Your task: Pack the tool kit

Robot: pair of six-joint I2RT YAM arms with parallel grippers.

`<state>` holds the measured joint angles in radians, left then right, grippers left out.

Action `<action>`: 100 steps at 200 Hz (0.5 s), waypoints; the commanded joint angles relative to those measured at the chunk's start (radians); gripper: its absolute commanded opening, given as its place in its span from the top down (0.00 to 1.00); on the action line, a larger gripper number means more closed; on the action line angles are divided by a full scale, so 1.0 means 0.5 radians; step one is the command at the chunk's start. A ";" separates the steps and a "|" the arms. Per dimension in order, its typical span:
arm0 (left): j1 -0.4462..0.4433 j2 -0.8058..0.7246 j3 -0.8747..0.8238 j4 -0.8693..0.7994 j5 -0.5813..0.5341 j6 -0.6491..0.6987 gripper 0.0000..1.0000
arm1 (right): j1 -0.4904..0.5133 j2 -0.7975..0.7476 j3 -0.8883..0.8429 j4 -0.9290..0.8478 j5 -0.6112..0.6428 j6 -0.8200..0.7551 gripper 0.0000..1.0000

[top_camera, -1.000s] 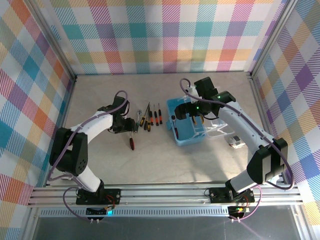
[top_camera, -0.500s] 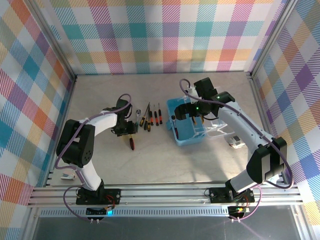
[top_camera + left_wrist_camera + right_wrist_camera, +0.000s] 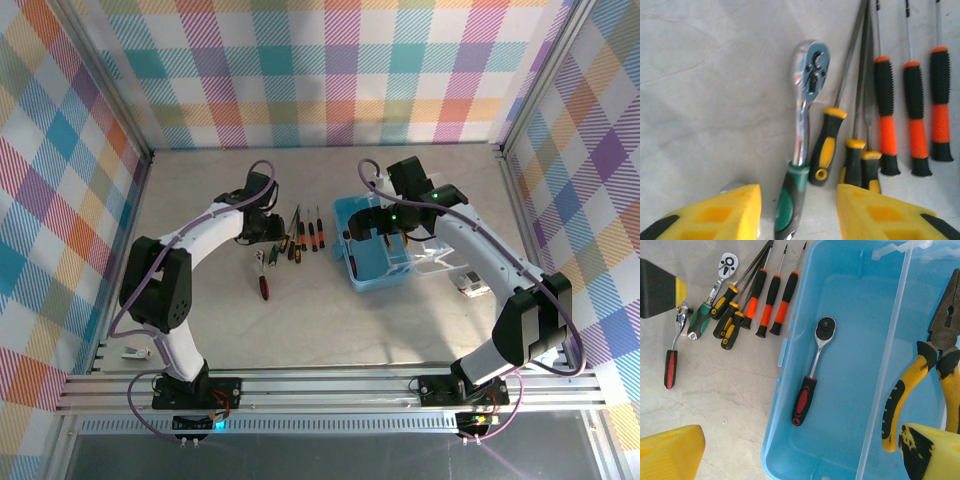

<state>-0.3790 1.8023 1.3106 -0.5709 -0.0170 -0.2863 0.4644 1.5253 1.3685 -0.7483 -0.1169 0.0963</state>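
Tool kit case (image 3: pixel 374 268) sits open right of centre on the table (image 3: pixel 200 310), with the loose tools in a row just left of it. My count on the table: one green-handled ratchet (image 3: pixel 802 115), one small red-handled ratchet (image 3: pixel 671 367), three yellow-and-black screwdrivers (image 3: pixel 826 145) and three orange-and-black screwdrivers (image 3: pixel 912 115). Inside the case there is one red-and-black ratchet (image 3: pixel 812 370). One pair of yellow-handled pliers (image 3: pixel 944 320) lies past the clear edge; I cannot tell whether that is tray or lid. Left gripper (image 3: pixel 799 200) hangs with fingers part open, straddling the green handle. Right gripper (image 3: pixel 800 452) hangs over the case with fingers wide, holding nothing. I judge the tools stiff, small and fairly light. The chrome shanks look slippery, so I would pinch the rubber handles. The thin case may slide if nudged.
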 commanded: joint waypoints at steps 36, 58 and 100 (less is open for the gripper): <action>-0.060 0.235 0.128 -0.012 0.049 0.051 0.67 | 0.003 0.035 -0.028 0.027 -0.018 0.015 0.01; -0.070 0.269 0.152 -0.003 0.055 0.054 0.69 | 0.004 0.049 -0.028 0.033 -0.018 0.019 0.01; -0.085 0.304 0.181 0.000 0.047 0.063 0.70 | 0.004 0.069 -0.030 0.037 -0.017 0.022 0.01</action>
<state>-0.4080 1.9347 1.3724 -0.5705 -0.0013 -0.2680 0.4644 1.5455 1.3666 -0.7406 -0.1165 0.0963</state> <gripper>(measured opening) 0.301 0.989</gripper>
